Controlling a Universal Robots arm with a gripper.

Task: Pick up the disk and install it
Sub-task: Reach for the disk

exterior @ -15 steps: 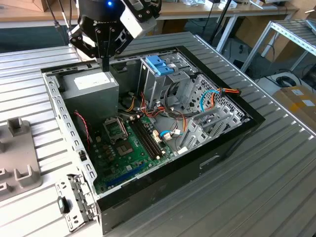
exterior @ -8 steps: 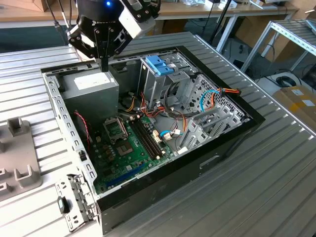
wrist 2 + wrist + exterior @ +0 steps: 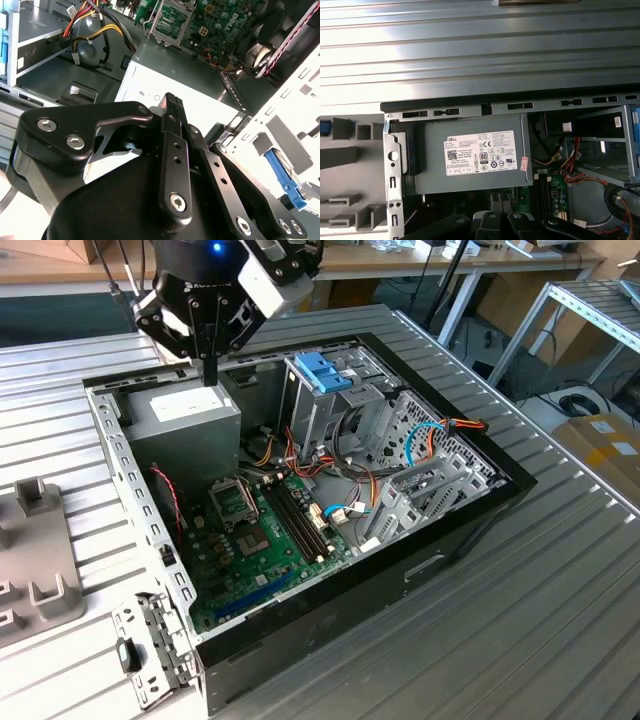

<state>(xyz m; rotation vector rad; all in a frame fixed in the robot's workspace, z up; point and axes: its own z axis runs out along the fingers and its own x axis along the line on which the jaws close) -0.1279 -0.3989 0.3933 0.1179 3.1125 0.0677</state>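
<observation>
Ribbed metal bench (image 3: 530,630), open computer case (image 3: 470,512); tool (image 3: 210,378) pressed together, empty, over white-labelled power supply (image 3: 185,420).

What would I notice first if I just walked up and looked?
First, the open computer case lying on the ribbed metal table, with its green circuit board showing inside. Next, the black gripper, shut, hanging over the grey box with a white label, and the bright blue handle on the metal cage nearby.
</observation>
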